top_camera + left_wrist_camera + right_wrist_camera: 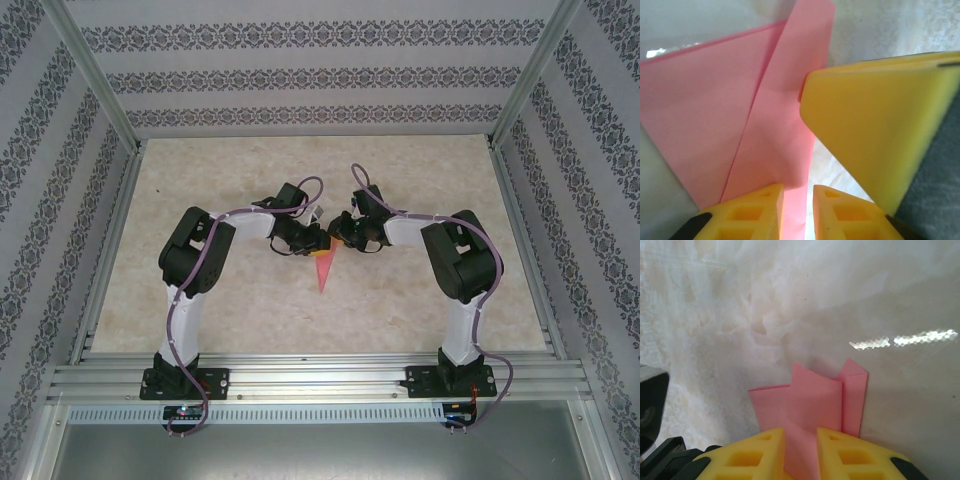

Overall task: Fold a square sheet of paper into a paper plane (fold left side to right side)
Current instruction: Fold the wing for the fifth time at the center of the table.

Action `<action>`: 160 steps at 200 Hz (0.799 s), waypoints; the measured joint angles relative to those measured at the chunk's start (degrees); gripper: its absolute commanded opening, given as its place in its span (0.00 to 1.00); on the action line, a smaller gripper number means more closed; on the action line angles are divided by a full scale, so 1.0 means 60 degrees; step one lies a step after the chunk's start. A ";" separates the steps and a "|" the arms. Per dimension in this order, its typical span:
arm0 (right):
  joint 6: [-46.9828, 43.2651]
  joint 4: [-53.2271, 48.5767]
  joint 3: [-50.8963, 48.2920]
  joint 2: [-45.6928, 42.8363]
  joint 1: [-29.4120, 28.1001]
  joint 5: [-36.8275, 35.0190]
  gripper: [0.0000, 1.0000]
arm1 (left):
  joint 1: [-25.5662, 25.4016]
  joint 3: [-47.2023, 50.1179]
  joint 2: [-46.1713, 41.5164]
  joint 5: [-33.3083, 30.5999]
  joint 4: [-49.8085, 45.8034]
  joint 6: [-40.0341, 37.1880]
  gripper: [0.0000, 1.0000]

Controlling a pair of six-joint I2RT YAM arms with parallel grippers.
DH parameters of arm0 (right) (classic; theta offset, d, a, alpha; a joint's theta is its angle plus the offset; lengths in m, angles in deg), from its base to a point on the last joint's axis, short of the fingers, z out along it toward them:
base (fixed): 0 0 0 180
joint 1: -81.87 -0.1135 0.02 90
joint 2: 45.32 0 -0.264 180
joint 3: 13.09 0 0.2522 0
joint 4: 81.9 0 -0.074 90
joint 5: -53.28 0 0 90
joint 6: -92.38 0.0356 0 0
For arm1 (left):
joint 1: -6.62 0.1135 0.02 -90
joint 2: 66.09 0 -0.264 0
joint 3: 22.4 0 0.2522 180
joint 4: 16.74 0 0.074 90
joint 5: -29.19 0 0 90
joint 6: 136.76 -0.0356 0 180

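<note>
The paper plane (325, 270) already looks folded into a slim, creased dart, lying on the bench (420, 300) beneath and between the left claw (798, 200) and right claw (801, 445), each standing slightly apart astride it, so probably only final creasing remains.

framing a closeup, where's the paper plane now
Top view: the paper plane lies at the table centre, its wide end at the left pincer and right pincer, tip toward the near edge.
</note>
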 measured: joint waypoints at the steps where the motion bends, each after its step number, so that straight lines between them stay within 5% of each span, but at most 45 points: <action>1: 0.0000 -0.0004 0.0000 0.0000 0.0000 0.0000 0.25 | -0.0004 0.0015 -0.0029 -0.0015 -0.0004 0.0000 0.27; 75: -0.0117 -0.0164 0.0120 0.0018 0.0000 0.0087 0.25 | -0.0113 0.1293 -0.1730 -0.0168 -0.0178 0.0004 0.29; 160: -0.0262 -0.0375 0.0302 0.0127 0.0000 0.0219 0.25 | -0.0911 0.1526 -0.1803 0.0331 -0.0255 -0.0058 0.28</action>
